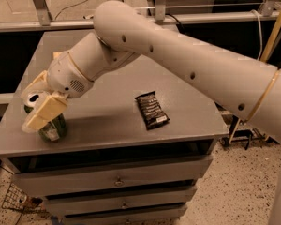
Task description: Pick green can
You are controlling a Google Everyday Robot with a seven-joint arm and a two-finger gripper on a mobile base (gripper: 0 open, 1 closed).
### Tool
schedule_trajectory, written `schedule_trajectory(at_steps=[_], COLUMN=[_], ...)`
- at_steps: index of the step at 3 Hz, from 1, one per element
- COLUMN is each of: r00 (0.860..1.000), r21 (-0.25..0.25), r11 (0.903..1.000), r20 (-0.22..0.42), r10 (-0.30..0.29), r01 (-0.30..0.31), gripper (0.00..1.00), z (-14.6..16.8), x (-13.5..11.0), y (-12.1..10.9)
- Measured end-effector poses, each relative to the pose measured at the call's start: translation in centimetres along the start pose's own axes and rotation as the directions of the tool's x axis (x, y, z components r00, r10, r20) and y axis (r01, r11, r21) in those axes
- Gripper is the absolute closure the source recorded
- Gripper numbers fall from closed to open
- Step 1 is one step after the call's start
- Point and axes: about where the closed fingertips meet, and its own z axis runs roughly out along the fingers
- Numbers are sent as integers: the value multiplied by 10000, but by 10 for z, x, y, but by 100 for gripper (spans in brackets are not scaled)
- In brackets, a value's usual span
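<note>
The green can (54, 128) stands upright near the front left corner of the grey cabinet top (107, 111); its silver top shows between my fingers. My gripper (32, 108) is at the can, reaching in from the right on the long white arm. It is open, with the cream near finger (43, 111) in front of the can and the far finger (32, 85) behind it, so the can sits between the two. The near finger hides the can's upper side.
A black snack wrapper (152, 109) lies flat to the right of the middle of the top. The cabinet has drawers (117, 181) below. The can is close to the left and front edges. A metal rail (192, 18) runs behind.
</note>
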Motion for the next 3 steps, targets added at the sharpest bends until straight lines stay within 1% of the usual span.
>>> schedule_trajectory(at_steps=[1,2,3], r00=[10000,9997,9978], r21=[257,940,1530], r11=[9996,9955,9870], r20=[-66,-216,-504], r10=[71,-75,-419], r01=[-70,95,492], gripper=[63,85,100], z=[-10,-41,-74], x=[4,5,-1], y=[-3,-12,-19])
